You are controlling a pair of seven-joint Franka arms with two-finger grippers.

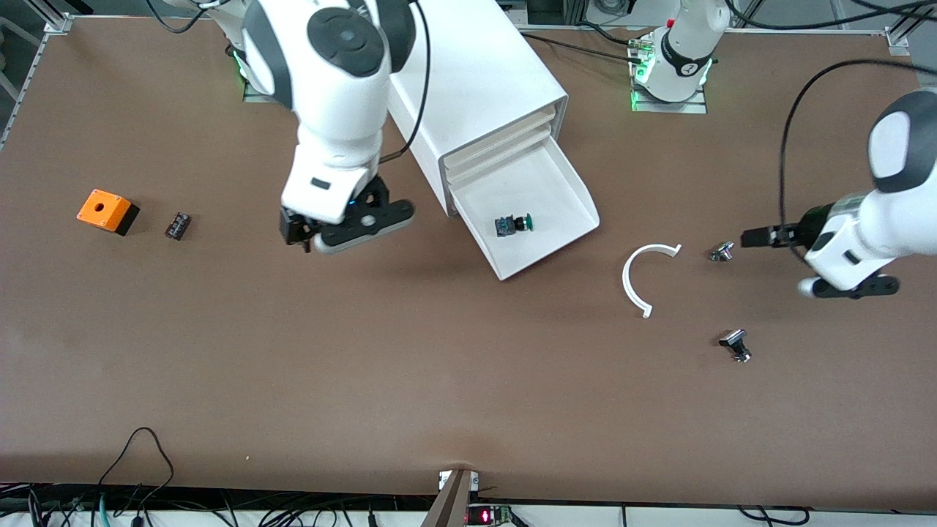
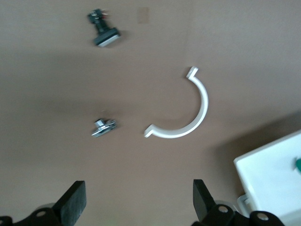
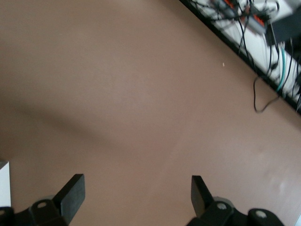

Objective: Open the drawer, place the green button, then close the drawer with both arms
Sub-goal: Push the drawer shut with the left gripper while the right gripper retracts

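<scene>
The cabinet's [image 1: 483, 80] bottom drawer [image 1: 556, 192] stands pulled out, its cream front toward the front camera. In it lies the button [image 1: 514, 225] on its side, green cap and dark body. The left wrist view shows a corner of that drawer [image 2: 270, 181] and a sliver of the green cap [image 2: 297, 164]. My right gripper [image 1: 299, 238] hangs open and empty over bare table beside the drawer, toward the right arm's end; its fingers [image 3: 73, 193] frame only brown tabletop. My left gripper [image 1: 752, 237] is open and empty too [image 2: 138, 202], over the table next to a silver-black knob.
A white arc-shaped piece [image 1: 644, 274] lies between the drawer and the left gripper. Two silver-black knobs [image 1: 722, 252] [image 1: 736, 345] lie near it. An orange box [image 1: 106, 211] and a flat black ribbed block [image 1: 178, 225] sit toward the right arm's end. Cables [image 3: 263, 33] run along the table's edge.
</scene>
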